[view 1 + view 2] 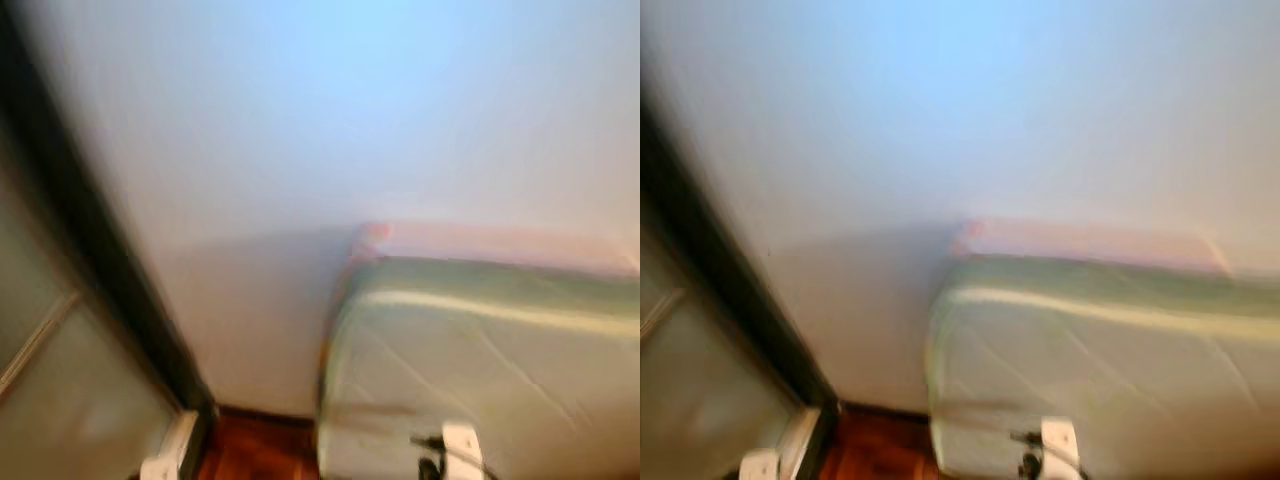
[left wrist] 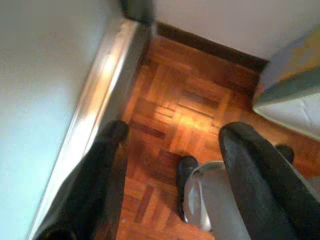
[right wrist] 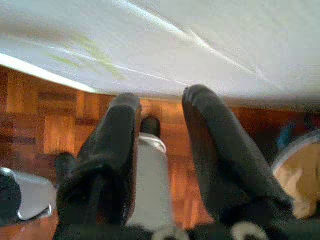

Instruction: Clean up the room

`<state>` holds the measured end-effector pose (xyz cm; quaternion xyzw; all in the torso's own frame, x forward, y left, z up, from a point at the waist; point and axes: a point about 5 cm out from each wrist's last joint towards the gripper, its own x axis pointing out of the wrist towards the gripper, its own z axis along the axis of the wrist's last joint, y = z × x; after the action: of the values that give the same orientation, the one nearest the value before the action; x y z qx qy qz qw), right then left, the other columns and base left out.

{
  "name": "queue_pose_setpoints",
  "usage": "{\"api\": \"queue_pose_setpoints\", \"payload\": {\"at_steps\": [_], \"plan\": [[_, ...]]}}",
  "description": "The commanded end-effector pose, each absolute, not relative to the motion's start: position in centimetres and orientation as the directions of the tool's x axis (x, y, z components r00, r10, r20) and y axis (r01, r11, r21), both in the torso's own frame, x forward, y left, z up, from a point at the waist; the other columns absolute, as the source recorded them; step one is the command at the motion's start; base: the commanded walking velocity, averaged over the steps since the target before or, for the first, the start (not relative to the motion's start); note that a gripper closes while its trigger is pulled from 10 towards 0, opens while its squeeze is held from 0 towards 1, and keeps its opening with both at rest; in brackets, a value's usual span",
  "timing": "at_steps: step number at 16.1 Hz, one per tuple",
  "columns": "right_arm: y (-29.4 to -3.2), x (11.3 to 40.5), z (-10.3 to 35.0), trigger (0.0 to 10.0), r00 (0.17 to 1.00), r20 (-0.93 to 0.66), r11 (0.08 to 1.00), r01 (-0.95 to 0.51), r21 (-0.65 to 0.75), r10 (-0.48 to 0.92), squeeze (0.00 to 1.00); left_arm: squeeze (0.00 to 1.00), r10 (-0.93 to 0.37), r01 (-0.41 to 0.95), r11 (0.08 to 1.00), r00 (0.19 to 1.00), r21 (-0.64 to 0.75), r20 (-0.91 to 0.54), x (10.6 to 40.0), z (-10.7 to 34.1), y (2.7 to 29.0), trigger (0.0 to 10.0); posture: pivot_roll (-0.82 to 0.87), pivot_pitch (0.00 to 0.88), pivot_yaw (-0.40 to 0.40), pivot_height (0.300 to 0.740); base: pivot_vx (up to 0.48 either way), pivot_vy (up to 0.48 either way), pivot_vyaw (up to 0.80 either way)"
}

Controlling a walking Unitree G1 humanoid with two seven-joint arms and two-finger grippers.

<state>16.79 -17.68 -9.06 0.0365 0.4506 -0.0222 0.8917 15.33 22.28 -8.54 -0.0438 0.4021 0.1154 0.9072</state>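
We face a pale wall (image 1: 330,110), blurred by camera motion, tinted blue near its top and greyer lower down. On the right, a mattress (image 1: 1110,370) stands pushed against that wall. Its cover is off-white with a faint green cast, quilted in diagonal stitched lines, and a lighter piped seam runs along its upper edge. A thin pinkish strip shows just behind its far edge, too blurred for us to tell what it is. A small white fitting with a black part (image 1: 455,450) is on our own right arm, in front of the mattress.

On the left, a dark door frame (image 1: 95,260) slants down towards the floor, with a greyish panel (image 1: 60,400) beside it. Between frame and mattress, a narrow patch of reddish-brown parquet floor (image 2: 185,100) meets a dark skirting board (image 2: 210,45) along the base of the wall.

Our left gripper (image 2: 172,137) hangs over the parquet near the door frame, its two black fingers spread wide apart and holding nothing. Our right gripper (image 3: 160,107) hangs close beside the mattress edge, its fingers also parted with nothing between them. Below the grippers we can see the robot's silver legs (image 2: 210,200) and dark feet on the floor.
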Motion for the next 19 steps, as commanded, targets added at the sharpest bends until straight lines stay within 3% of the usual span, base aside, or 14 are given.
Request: {"api": "queue_pose_setpoints", "payload": {"at_steps": [1, 10, 19], "plan": [[-19.50, 19.99, -7.47, 10.0, 0.613, -0.790, 0.986, 0.144, 0.086, -0.020, 0.00, 0.00, -0.013, -0.021, 0.999, 0.736, -0.042, -0.677, 23.52, -5.34, 17.92, 10.0, 0.05, 0.000, -0.058, 0.740, 0.000, 0.000, -0.78], [-19.44, 19.96, -7.49, 10.0, 0.615, -0.788, 0.985, 0.147, 0.087, -0.023, 0.00, 0.00, -0.005, -0.026, 0.999, 0.735, -0.036, -0.679, 23.44, -5.38, 18.04, 10.0, 0.05, 0.000, -0.055, 0.740, 0.000, 0.000, -0.75], [-19.48, 20.29, -7.27, 10.0, 0.631, -0.775, 0.990, 0.118, 0.074, -0.017, 0.00, 0.00, 0.002, -0.036, 0.999, 0.727, -0.035, -0.687, 23.51, -5.38, 18.06, 10.0, 0.05, 0.000, -0.056, 0.740, 0.000, 0.000, 0.00]]}}
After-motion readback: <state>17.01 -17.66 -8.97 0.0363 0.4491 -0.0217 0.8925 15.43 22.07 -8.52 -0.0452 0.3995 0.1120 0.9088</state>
